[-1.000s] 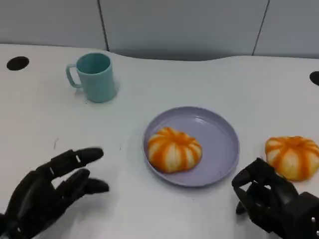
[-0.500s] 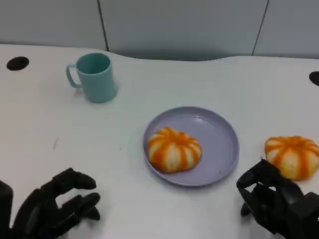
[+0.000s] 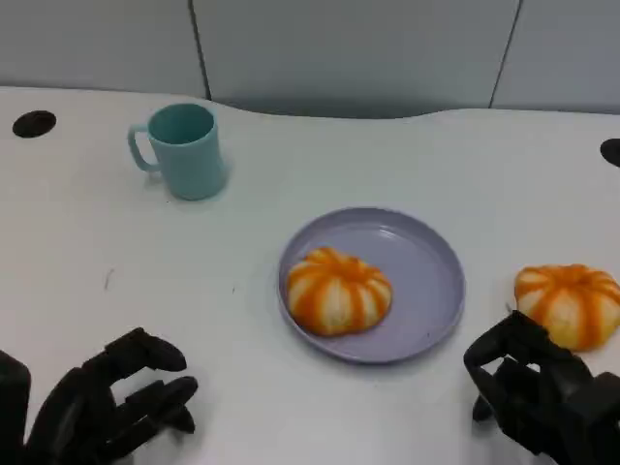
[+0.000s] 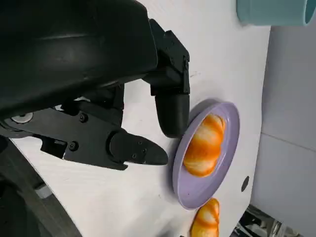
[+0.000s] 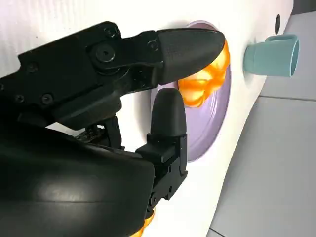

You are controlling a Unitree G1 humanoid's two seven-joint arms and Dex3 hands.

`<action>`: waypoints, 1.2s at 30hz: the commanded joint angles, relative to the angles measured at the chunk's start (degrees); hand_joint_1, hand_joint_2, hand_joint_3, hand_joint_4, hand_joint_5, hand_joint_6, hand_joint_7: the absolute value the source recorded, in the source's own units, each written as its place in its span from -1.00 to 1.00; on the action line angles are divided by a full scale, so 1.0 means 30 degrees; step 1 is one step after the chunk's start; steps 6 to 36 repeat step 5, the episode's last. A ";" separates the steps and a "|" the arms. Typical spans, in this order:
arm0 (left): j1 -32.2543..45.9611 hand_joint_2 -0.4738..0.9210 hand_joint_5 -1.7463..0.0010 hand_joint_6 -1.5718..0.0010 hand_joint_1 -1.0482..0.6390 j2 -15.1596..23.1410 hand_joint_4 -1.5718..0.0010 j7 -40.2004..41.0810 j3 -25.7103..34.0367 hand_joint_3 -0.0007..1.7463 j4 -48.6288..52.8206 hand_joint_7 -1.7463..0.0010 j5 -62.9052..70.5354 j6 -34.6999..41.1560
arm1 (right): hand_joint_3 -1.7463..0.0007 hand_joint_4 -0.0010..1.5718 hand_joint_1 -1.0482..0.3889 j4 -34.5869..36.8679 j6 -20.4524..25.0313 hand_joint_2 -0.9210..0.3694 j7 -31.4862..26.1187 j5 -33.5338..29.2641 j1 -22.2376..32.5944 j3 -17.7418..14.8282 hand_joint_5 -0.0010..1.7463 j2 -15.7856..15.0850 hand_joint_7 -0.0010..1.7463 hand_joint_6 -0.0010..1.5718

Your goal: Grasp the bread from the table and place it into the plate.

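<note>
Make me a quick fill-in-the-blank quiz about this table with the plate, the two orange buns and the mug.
1. The purple plate holds ____ striped bun.
2. The second bun lies on the table beside the robot's ____ hand.
3. The mug is ____ in colour.
4. The left hand holds ____.

Missing words: one; right; teal; nothing

one bun (image 3: 338, 291) lies in the plate (image 3: 431, 281); another bun (image 3: 569, 303) right of it; mug (image 3: 182, 150) far left.
</note>
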 commanded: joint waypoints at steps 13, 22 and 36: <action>-0.0063 1.00 -1.00 0.52 -0.07 0.0165 0.39 0.0207 -0.0021 -0.92 0.0059 -0.86 0.0386 -0.0265 | 0.62 -0.29 0.10 0.0224 -0.0354 -1.00 -0.0130 -0.0052 -0.0160 -0.0222 1.00 -0.0226 0.99 -0.53; -0.0063 1.00 -1.00 0.52 -0.07 0.0165 0.39 0.0207 -0.0021 -0.92 0.0059 -0.86 0.0386 -0.0265 | 0.62 -0.29 0.10 0.0224 -0.0354 -1.00 -0.0130 -0.0052 -0.0160 -0.0222 1.00 -0.0226 0.99 -0.53; -0.0063 1.00 -1.00 0.52 -0.07 0.0165 0.39 0.0207 -0.0021 -0.92 0.0059 -0.86 0.0386 -0.0265 | 0.62 -0.29 0.10 0.0224 -0.0354 -1.00 -0.0130 -0.0052 -0.0160 -0.0222 1.00 -0.0226 0.99 -0.53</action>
